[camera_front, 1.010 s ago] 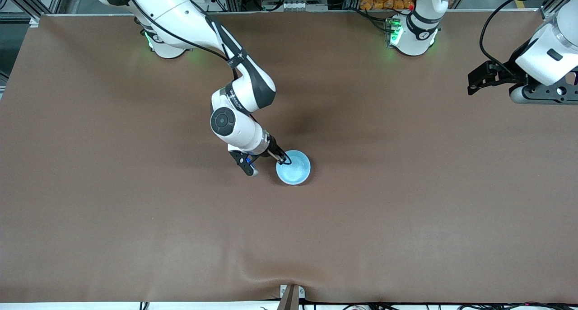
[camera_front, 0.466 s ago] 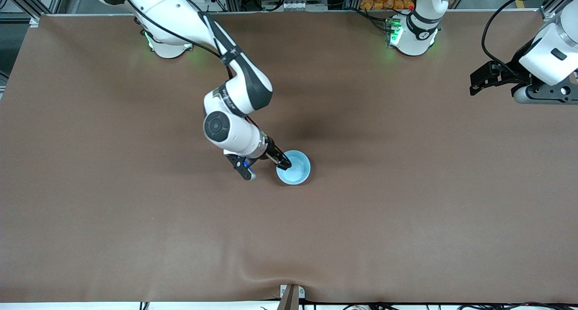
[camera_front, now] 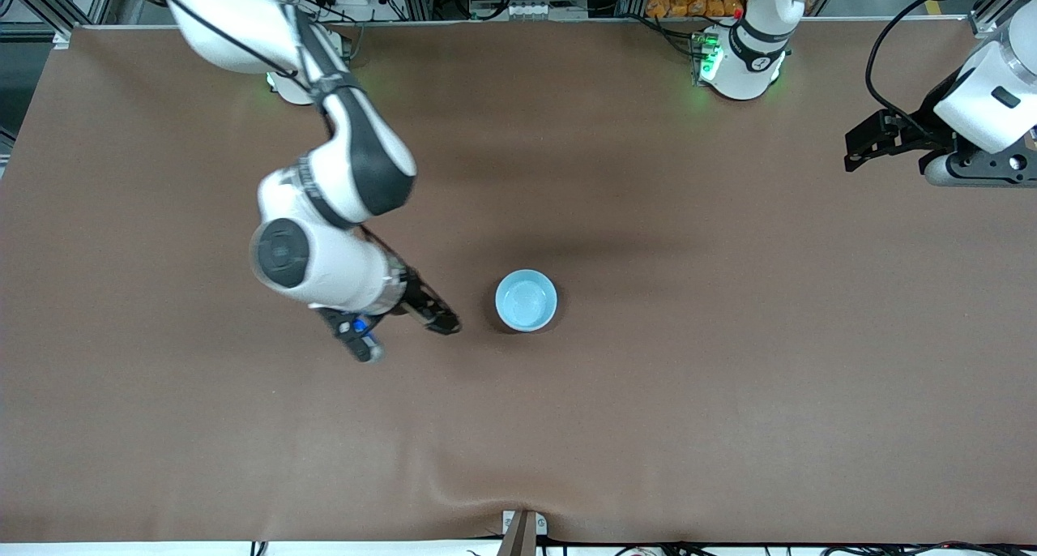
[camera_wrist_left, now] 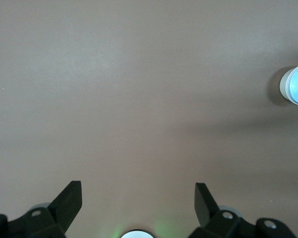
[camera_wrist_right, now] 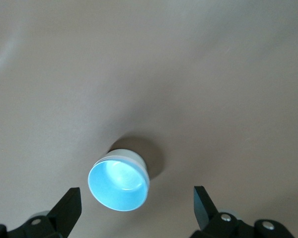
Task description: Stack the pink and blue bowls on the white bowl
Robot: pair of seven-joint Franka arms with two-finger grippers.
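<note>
The light blue bowl [camera_front: 526,300] stands upright in the middle of the table. In the right wrist view the blue bowl [camera_wrist_right: 118,186] sits nested in a bowl with a pale outer wall [camera_wrist_right: 132,156]. I cannot tell whether that wall is white or pink, and no other bowl shows apart from this stack. My right gripper [camera_front: 403,336] is open and empty over bare table beside the stack, toward the right arm's end. In its own view, the right gripper [camera_wrist_right: 136,194] has its jaws wide apart. My left gripper [camera_front: 860,147] is open and empty, waiting up at the left arm's end.
Brown mat [camera_front: 729,378] covers the whole table. The two arm bases [camera_front: 741,66] stand along the table's far edge. The stack also shows at the edge of the left wrist view [camera_wrist_left: 297,84]. A small bracket [camera_front: 522,528] sits at the table's near edge.
My right gripper let go of the blue bowl's rim and drew away toward the right arm's end. The bowl stayed in place. The left arm shifted only slightly.
</note>
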